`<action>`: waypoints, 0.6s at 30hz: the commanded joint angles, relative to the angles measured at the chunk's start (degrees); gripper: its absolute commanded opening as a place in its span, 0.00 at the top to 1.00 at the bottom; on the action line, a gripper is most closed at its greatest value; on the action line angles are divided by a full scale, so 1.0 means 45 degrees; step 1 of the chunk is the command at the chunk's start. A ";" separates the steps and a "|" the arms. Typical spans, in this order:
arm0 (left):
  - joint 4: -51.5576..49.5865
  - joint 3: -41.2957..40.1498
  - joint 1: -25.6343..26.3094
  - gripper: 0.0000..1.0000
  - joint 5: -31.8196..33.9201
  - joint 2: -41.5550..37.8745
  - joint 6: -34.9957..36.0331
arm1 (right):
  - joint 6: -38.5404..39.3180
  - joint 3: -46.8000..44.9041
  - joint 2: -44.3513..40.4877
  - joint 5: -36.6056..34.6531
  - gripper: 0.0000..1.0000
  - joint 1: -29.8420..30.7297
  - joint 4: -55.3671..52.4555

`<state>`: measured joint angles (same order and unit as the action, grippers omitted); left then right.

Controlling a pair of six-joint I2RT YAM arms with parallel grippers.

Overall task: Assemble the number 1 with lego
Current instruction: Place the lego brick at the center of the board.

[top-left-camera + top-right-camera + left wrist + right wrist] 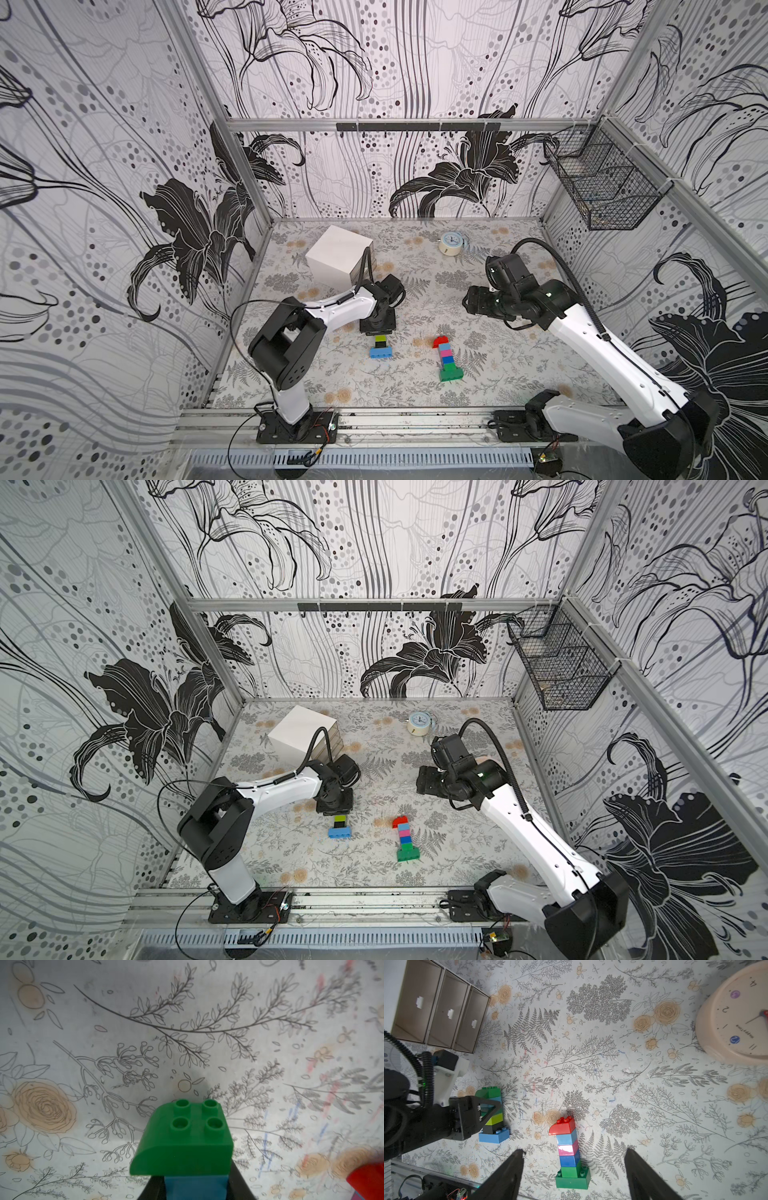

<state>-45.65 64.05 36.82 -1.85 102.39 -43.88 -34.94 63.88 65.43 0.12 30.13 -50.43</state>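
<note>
Near the middle of the flower-printed desk [519,374], the two lego builds sit apart, side by side. The red-topped lego stack [446,359] is free of both arms in both top views. It runs from a curved red brick through light blue, pink, blue and green to a wider green base brick [572,1181]. It lies flat on the desk.

To its left is the green-topped lego stack [380,348], and the left hand [491,1109] pinches it near the top. In the right wrist view a black finger crosses the stack at the light blue brick. Lime, black and an oblong light blue base [494,1136] show past the finger. The left wrist view looks onto the studs of the curved green brick [182,1138], with the light blue brick beneath it wedged between the two fingers. A red corner of the other stack shows at that picture's edge.

The right hand [574,1150] holds nothing; its dark fingers [508,1176] are spread wide, with the red-topped stack framed between them but not touched. In the top views that arm hangs above the desk, well behind the stack.

At the back of the desk are a round clock [451,243] and a white drawer box [338,262]. A wire basket [602,187] hangs on the right wall.
</note>
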 commanded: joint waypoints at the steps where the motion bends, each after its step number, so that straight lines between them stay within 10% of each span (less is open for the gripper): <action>1: -0.0409 0.0302 -0.0171 0.65 0.0056 0.0396 -0.0598 | -0.0192 -0.0206 -0.0385 -0.0417 0.21 0.0040 -0.0476; 9: -0.0346 0.0083 -0.0193 0.00 0.0399 -0.0389 -0.0945 | 0.0094 -0.0424 -0.0697 -0.0378 0.17 0.0041 -0.0377; 18: 0.0729 -0.1647 -0.0390 0.01 0.6213 -0.6883 -0.0463 | 0.3116 -0.3380 -0.2126 -0.4433 0.11 -0.0275 0.2591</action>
<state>-46.04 60.49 36.10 11.09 79.02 -48.29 -28.32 54.39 58.46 -8.88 30.00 -45.89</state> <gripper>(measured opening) 0.993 0.865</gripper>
